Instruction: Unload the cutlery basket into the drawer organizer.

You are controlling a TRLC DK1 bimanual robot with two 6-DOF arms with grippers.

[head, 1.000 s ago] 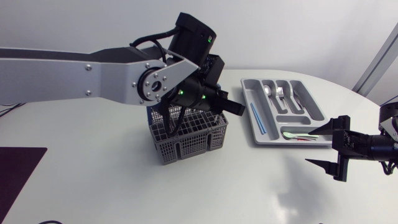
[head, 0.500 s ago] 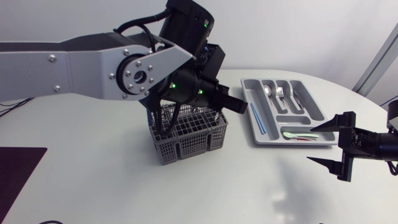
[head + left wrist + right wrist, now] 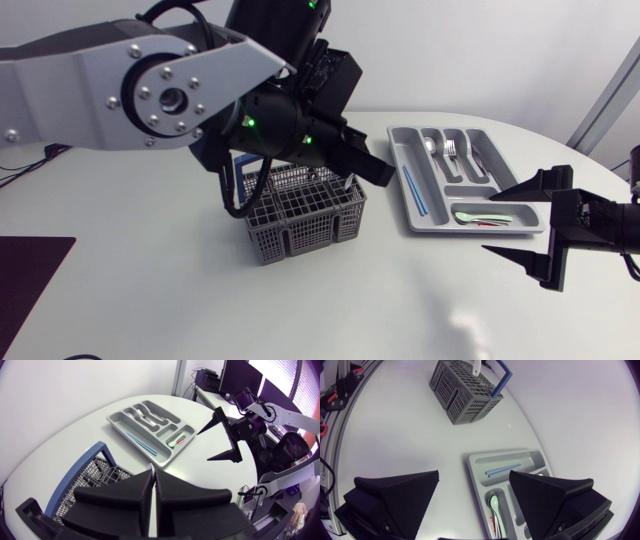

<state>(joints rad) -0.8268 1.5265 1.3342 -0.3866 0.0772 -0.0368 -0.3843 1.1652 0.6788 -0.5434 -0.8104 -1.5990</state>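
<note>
Basket [image 3: 300, 238]: grey plastic lattice, divided compartments, blue handle [image 3: 501, 379].

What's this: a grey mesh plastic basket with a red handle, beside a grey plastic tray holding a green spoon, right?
Nearly. The handle of the grey mesh plastic basket is blue, not red; the right wrist view shows it. The grey plastic tray beside it does hold a green spoon.
</note>
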